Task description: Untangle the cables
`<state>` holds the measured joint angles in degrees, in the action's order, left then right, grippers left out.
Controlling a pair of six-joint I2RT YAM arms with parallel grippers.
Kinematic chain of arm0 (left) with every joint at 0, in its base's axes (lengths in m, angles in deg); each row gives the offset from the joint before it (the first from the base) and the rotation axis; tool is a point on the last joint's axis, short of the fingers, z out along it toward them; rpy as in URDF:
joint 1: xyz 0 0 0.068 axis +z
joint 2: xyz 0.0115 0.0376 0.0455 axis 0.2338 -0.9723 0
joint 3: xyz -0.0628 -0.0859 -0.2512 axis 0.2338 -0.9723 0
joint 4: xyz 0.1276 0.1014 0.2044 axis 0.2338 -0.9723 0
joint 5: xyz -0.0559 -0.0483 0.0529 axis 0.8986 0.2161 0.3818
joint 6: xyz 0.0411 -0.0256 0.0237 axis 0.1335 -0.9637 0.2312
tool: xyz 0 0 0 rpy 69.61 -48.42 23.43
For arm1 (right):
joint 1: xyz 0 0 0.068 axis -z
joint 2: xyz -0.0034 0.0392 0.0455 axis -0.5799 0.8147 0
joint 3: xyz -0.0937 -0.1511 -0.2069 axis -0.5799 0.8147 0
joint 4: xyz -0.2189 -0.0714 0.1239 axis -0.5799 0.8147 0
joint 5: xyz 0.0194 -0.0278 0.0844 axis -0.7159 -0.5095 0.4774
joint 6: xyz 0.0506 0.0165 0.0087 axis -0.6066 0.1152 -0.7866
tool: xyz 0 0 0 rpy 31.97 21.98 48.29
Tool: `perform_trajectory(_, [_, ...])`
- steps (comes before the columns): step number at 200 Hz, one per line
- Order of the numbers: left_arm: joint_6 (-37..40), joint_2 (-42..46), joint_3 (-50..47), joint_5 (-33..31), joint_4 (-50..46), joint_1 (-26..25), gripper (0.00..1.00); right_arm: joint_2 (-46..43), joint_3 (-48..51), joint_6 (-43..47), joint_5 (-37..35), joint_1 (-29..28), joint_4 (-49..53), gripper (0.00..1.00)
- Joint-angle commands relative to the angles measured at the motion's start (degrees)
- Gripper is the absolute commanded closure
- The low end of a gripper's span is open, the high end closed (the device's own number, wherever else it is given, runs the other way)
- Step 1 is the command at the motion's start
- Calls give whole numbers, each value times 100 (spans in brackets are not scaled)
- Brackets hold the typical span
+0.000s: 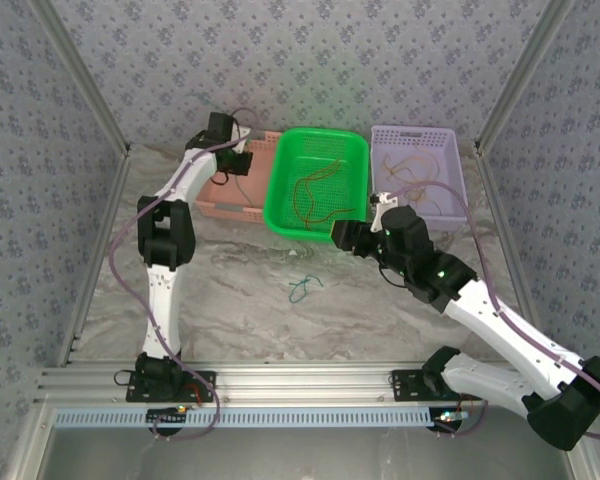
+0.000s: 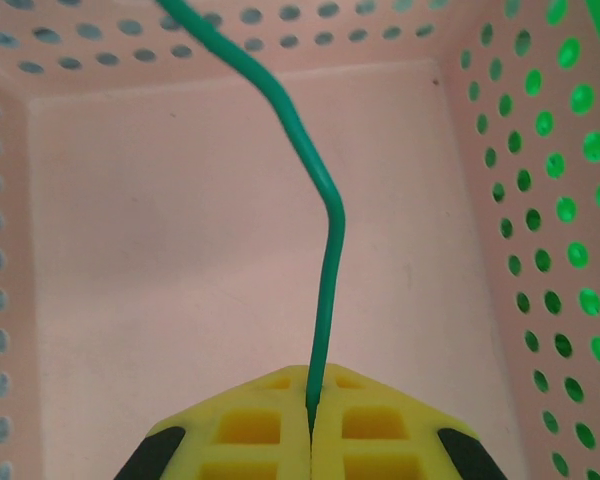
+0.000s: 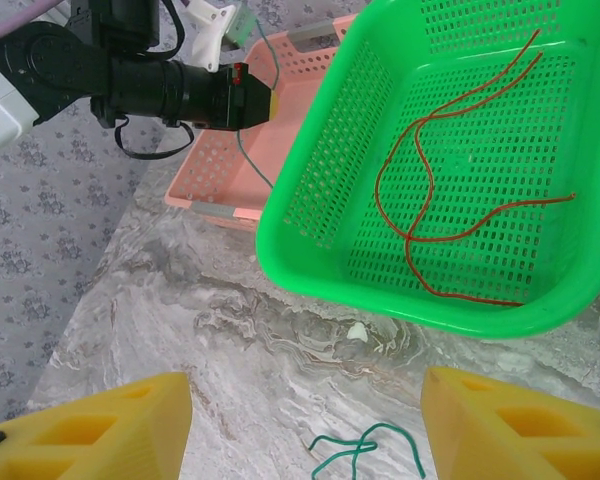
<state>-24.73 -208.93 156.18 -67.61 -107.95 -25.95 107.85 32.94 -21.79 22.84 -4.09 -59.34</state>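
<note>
Evidently the sorting step is underway on the marbled table (image 1: pixel 230 300), where three baskets are standing in a row along the far edge: a pink basket (image 1: pixel 230 208) at the left, a green basket (image 1: pixel 276 190) in the middle and a purple basket (image 1: pixel 455 170) at the right. The left gripper (image 2: pixel 310 405) is reaching into the pink basket with its jaws pressed together on a green cable (image 2: pixel 325 240), which is rising from the fingertips and trailing toward the far wall. I judge it is placing this strand, so the next move calls for parting the jaws and lifting out cleanly without dragging the wire along. The right gripper (image 3: pixel 305 415) is hovering near the green basket's near right corner, its fingers spread wide and holding nothing. Red-orange cables (image 3: pixel 410 238) are lying crossed inside the green basket, and yellowish cables (image 1: pixel 410 165) are lying in the purple one. A dark teal cable (image 3: pixel 352 447) is lying loose on the table just below the right gripper — probably its next pick, needing a descent and a precise pinch.
</note>
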Motion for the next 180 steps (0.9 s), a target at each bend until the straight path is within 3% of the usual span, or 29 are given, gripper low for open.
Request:
perform_trajectory(1, [103, 58, 207, 447, -455, -39, 100, -30, 13, -49, 17, -65, -76, 36])
perform_trajectory(33, [-110, -74, 188, 455, -662, -32, 100, -61, 26, -50, -21, -116, -41, 36])
perform_trajectory(55, [-479, 17, -28, 129, -699, -8, 100, -48, 26, -53, -20, -150, -76, 36])
perform_trajectory(105, [-1064, 954, -1623, -27, -61, -29, 100, -98, -31, -49, -84, -291, -67, 37])
perform_trajectory(180, [-1057, 1419, -1773, 195, -451, -365, 100, -176, -3, -48, -281, -542, 60, 37])
